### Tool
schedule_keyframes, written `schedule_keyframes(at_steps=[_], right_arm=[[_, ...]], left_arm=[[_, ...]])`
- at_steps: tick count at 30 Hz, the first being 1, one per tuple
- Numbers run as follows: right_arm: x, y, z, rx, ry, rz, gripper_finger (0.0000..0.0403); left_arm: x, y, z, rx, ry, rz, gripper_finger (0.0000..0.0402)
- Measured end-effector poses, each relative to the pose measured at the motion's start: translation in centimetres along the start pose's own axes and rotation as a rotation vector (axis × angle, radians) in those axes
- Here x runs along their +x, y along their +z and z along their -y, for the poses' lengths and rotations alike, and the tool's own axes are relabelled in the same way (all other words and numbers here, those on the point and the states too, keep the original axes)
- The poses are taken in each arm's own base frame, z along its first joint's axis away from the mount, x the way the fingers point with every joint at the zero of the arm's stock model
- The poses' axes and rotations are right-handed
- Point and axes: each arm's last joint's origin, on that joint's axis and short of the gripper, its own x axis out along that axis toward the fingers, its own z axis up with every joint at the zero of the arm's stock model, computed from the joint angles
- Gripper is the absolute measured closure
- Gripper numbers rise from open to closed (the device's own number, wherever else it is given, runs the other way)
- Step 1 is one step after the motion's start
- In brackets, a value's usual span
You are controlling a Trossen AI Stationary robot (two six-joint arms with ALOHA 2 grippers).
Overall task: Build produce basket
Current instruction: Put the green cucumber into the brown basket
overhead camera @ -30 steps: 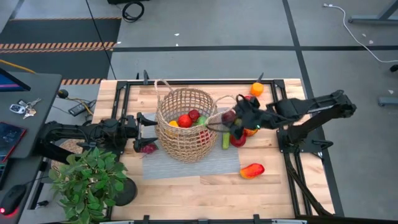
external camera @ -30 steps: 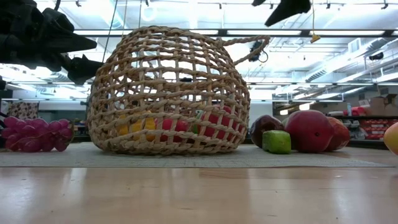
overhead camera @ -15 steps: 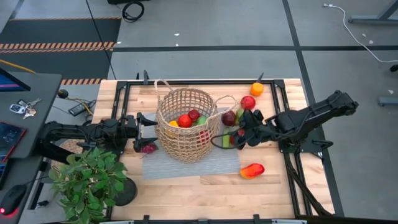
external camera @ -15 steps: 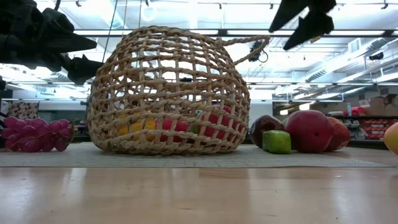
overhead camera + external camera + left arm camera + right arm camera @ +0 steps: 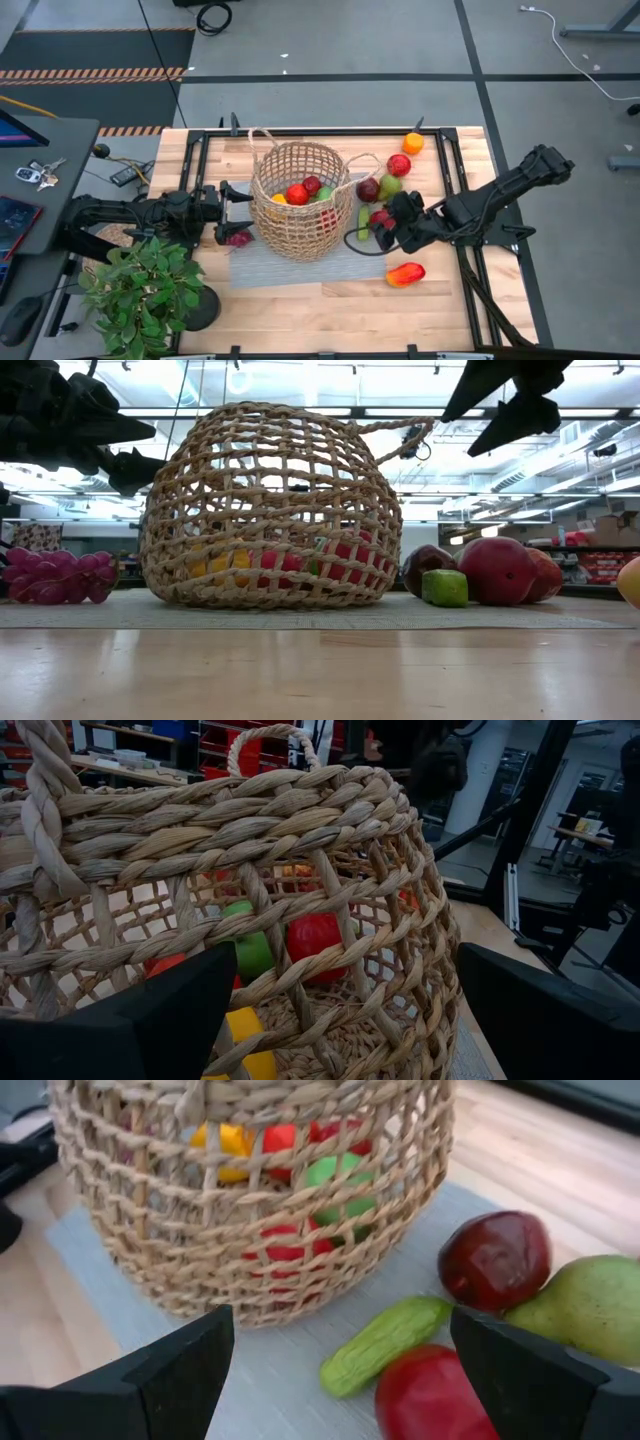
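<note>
The right gripper (image 5: 372, 232), fingers spread, hovers over the cucumber (image 5: 385, 1342): light, probably slick plastic (pinch mid-length). The left gripper (image 5: 228, 208) waits spread beside the basket (image 5: 298, 200).

The basket (image 5: 298, 200) stood on a grey mat (image 5: 345, 262), holding red fruit. The right gripper (image 5: 385, 229), fingers apart, hovered over a cucumber (image 5: 362, 221). The left gripper (image 5: 235, 209) waited beside the basket.

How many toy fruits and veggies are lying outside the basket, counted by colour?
Red: 2, apple and red piece
Dark red: 1, dark red piece
Green: 2, pear and cucumber
Orange: 1, orange
Red-orange: 2, pepper and round fruit
Purple: 1, grapes
Total: 9
</note>
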Motion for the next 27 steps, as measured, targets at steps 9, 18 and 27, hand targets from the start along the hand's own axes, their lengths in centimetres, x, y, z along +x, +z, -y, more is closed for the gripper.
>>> schedule_keyframes(at_steps=[9, 18, 27], right_arm=[[2.4, -0.7, -0.3, -0.054, -0.116, 0.009, 0.0028], [5.0, -2.5, -0.4, -0.14, -0.225, -0.117, 0.0037], [6.3, -3.4, 0.0, -0.083, -0.321, -0.138, 0.0042]], left_arm=[[0.0, 0.0, 0.0, 0.0, 0.0, -0.001, 0.0015], [0.0, 0.0, 0.0, 0.0, 0.0, -0.001, 0.0015], [0.0, 0.0, 0.0, 0.0, 0.0, -0.001, 0.0015]])
